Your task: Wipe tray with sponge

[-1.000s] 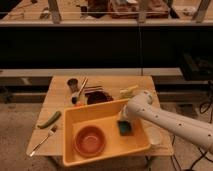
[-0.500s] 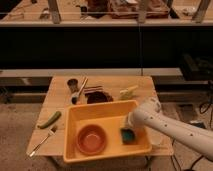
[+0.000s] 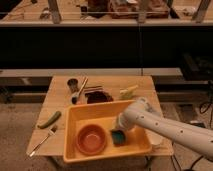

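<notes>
- The gripper (image 3: 120,131) reaches down into the yellow-orange tray (image 3: 75,114) from the right, its fingers closed on the teal sponge (image 3: 118,137); the sponge sits pressed on the tray floor, right of centre
- A round orange-red bowl (image 3: 91,140) lies in the tray's left half — just beside the sponge, apart from it
- The tray rests on a wooden table (image 3: 59,95); a green cucumber-like vegetable (image 3: 49,119) and a fork (image 3: 42,141) lie to its left
- Behind the tray: a dark cup (image 3: 73,84), a dark plate (image 3: 97,96), a pale yellow item (image 3: 128,91)
</notes>
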Available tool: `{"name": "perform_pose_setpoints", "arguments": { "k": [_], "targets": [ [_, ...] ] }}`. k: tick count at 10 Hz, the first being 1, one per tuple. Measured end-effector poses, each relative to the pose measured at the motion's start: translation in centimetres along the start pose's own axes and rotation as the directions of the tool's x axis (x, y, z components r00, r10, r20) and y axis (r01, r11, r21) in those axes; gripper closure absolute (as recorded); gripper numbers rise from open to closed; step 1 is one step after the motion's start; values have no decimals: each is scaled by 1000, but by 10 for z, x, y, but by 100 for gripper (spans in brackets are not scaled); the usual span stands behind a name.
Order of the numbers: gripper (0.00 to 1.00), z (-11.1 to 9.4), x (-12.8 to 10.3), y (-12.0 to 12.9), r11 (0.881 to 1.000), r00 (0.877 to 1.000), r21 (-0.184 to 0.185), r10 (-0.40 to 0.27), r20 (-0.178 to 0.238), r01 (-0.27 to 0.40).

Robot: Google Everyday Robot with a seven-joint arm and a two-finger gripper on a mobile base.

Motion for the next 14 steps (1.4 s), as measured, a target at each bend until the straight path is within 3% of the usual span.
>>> {"name": "perform_pose_setpoints", "arguments": {
  "k": [3,6,11,14],
  "targets": [
    [100,9,18,-15,999,999,26,-36,-1,36],
    [100,9,36,-13,999,999,3,-41,-31,41],
    [100,6,49,42,997,996,-52,56,-70,-60],
    [100,-19,41,79,987,986,-80,128,-102,-136]
  ]
}}
